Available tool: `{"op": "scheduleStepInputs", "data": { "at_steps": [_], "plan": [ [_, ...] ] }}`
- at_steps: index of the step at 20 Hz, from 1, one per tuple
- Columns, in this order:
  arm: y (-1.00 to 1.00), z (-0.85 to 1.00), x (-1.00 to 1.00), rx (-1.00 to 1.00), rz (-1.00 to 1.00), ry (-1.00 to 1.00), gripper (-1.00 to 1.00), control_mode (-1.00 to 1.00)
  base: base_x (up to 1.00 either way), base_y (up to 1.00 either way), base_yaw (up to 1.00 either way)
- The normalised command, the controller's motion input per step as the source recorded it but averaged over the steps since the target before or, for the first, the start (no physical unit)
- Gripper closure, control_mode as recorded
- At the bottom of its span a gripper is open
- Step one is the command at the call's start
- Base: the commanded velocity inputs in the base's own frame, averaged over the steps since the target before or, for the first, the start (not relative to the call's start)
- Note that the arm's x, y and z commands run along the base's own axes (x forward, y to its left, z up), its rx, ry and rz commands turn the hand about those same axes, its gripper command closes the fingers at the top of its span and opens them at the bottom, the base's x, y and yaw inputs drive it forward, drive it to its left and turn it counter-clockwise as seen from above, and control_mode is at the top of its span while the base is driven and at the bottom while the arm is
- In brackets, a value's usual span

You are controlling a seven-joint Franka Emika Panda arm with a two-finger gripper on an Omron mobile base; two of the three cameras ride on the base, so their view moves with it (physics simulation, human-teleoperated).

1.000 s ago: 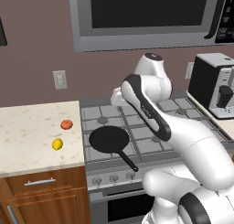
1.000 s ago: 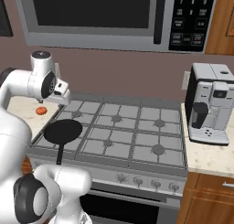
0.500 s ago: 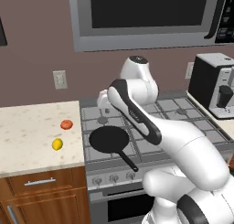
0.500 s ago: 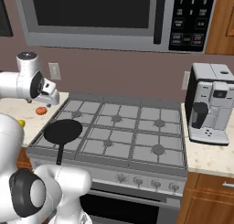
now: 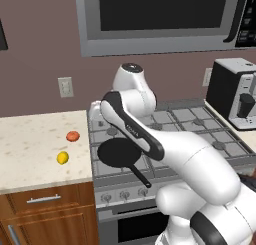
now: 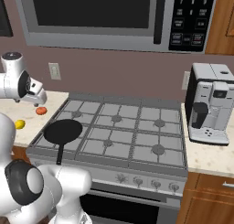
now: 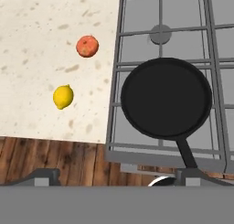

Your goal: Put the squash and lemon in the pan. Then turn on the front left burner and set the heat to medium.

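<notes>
place: kitchen | cues: gas stove [image 6: 114,131], microwave [image 6: 114,17], coffee machine [image 6: 210,104], counter [image 5: 30,149]

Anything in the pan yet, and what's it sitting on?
The pan is empty: bare black inside. It sits on the front left burner grate; the cap beneath is covered. Squash and lemon lie on the counter.
</notes>
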Motion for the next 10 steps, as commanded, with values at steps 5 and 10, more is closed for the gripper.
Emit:
{"op": "scheduleStepInputs", "data": {
  "at_steps": [5,10],
  "plan": [
    [0.43,0.0,0.1,0.0,0.0,0.0,-1.0,-1.0,0.0,0.0,0.0],
    [0.26,-0.07,0.1,0.0,-0.06,0.07,-1.0,-1.0,0.0,0.0,0.0]
  ]
}}
